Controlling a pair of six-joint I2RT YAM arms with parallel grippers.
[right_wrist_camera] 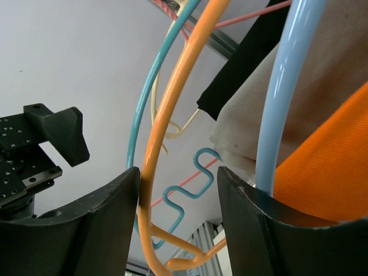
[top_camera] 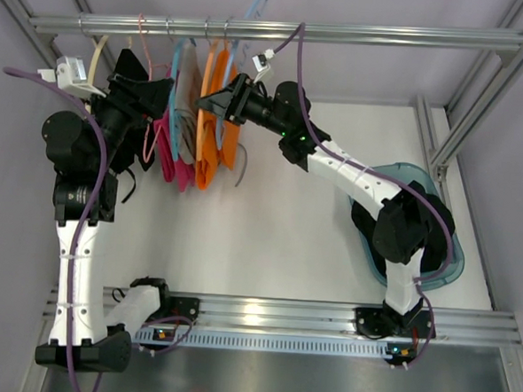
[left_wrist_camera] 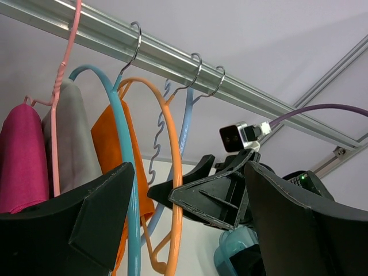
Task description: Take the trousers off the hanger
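Note:
The orange trousers [top_camera: 207, 148] hang folded over an orange hanger [right_wrist_camera: 172, 92] on the rail [top_camera: 342, 32], among other hangers. My right gripper [top_camera: 216, 100] reaches in from the right. In its wrist view the jaws [right_wrist_camera: 178, 175] stand apart around the orange hanger's wire, which touches the left finger [right_wrist_camera: 109, 218]. The orange cloth [right_wrist_camera: 328, 167] lies just past the right finger. My left gripper [top_camera: 152, 96] is open to the left of the hangers. Its fingers [left_wrist_camera: 92, 224] frame a teal hanger [left_wrist_camera: 123, 155], the orange hanger [left_wrist_camera: 175, 172] and the right gripper. A black cloth [top_camera: 364, 224] lies in the basin.
Pink cloth [top_camera: 171, 155] and grey cloth [left_wrist_camera: 75, 132] hang on neighbouring hangers, with a pale blue hanger [right_wrist_camera: 282, 86] to the right of the orange one. A teal basin [top_camera: 444, 260] sits on the table at right, beside the right arm's elbow. Frame posts stand at the right.

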